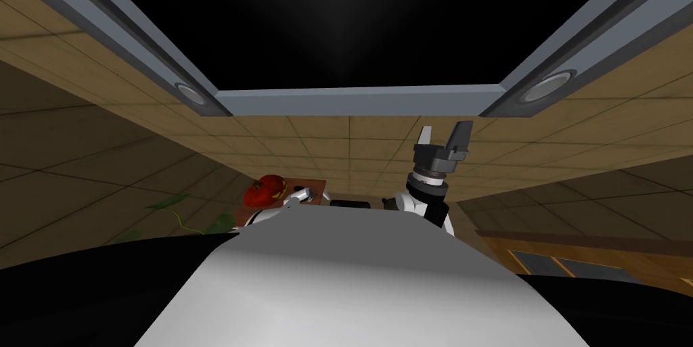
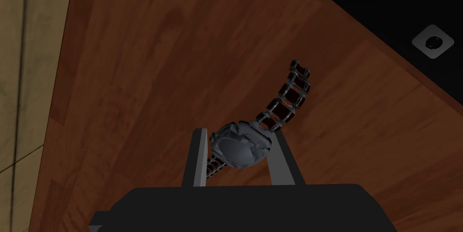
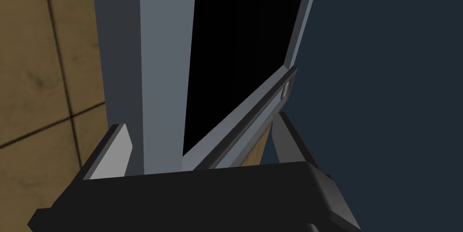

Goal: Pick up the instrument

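The left gripper [image 2: 237, 134] is clamped on the grey watch [image 2: 240, 150] between its fingers, over the wooden tabletop [image 2: 135, 84]. The right gripper [image 1: 443, 134] stands wide open, empty.

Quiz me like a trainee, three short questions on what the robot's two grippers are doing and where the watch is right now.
1. True or false: the left gripper is shut on the case of the watch.
2. Multiple choice: the surface beneath the watch is A) a wooden tabletop, B) a white plate, C) a blue cloth.
3. Fill in: the right gripper, raised in the head view, has its fingers ____.

Key: 1 true; 2 A; 3 open.
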Available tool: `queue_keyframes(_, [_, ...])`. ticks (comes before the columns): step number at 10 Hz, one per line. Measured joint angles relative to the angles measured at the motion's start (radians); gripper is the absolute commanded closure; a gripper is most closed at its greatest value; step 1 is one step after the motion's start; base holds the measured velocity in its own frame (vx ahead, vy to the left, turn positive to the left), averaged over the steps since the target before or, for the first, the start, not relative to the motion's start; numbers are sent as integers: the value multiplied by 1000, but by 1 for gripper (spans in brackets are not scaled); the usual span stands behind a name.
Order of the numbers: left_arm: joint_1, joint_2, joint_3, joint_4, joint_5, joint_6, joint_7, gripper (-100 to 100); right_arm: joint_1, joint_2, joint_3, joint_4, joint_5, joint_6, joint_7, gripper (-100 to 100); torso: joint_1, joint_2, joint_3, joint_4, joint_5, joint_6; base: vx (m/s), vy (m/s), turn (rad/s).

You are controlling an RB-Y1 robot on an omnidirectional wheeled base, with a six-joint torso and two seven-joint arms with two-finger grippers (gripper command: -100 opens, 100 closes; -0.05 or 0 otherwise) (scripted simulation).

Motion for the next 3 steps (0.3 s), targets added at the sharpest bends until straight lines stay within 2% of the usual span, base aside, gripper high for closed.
queue_keyframes(2, [13,6,2,-46,-8,34,11,100,0,0,0,0,0,0,0,0,1,-1,0,0,0,0,-22,-14,-8])
queue_keyframes(3, [13,7,2,-49,-8,39,12,0,0,0,0,0,0,0,0,0,1,-1,-1,0,0,0,0,0,0])
